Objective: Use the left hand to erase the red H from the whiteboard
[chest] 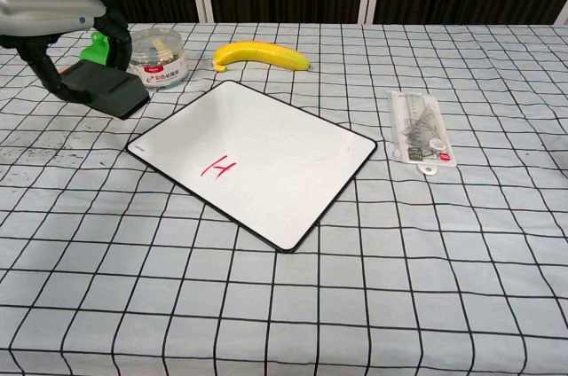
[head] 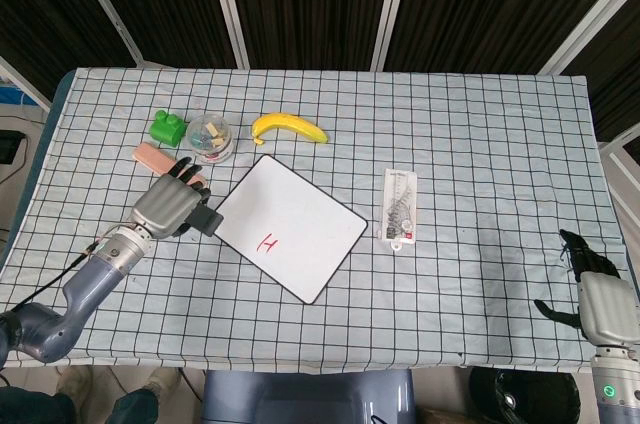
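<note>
A white whiteboard with a black rim lies turned at an angle in the middle of the table. A small red H is written near its lower left side. My left hand grips a dark eraser block and holds it lifted above the cloth, just left of the board's left corner. My right hand is held up at the table's right edge, away from everything; its fingers are hard to read.
Behind the board lie a banana, a clear round jar, a green toy block and a pink bar. A packaged ruler set lies right of the board.
</note>
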Action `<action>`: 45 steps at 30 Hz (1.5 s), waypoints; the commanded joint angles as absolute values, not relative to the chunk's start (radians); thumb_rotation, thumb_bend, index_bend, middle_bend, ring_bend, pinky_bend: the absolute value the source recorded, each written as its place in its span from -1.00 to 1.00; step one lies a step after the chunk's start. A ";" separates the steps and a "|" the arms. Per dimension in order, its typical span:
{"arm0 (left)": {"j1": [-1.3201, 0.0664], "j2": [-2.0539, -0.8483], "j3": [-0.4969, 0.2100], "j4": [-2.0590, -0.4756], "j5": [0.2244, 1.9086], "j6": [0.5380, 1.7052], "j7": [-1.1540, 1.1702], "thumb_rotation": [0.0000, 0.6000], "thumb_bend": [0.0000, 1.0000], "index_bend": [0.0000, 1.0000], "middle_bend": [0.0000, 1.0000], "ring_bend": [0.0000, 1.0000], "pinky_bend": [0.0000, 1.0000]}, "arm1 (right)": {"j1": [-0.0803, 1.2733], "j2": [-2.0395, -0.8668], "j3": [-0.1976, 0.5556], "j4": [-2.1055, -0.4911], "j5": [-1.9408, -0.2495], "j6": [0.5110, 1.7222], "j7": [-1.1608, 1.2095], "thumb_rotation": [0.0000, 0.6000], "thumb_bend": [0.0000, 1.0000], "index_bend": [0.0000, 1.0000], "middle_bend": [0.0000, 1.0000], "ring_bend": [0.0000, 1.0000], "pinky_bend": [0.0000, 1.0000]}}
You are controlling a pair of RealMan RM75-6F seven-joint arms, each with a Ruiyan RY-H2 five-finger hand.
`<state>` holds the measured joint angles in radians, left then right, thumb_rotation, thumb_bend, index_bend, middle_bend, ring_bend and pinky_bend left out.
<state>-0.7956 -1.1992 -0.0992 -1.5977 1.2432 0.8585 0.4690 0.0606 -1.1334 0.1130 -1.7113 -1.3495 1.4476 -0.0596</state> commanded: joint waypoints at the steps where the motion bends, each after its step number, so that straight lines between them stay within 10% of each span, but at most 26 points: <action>1: -0.836 -1.223 -0.124 -1.625 1.212 0.844 0.530 1.00 -0.46 -0.10 -0.10 -0.78 -0.81 | 0.061 -1.134 0.113 -1.711 -1.349 1.448 -0.060 1.00 -0.89 -0.82 -0.76 -0.57 -0.55; 45: -0.997 -1.586 -0.105 -1.370 1.225 0.755 0.647 1.00 -0.46 -0.12 -0.09 -0.78 -0.82 | 0.060 -1.129 0.117 -1.714 -1.333 1.442 -0.052 1.00 -0.88 -0.81 -0.75 -0.56 -0.55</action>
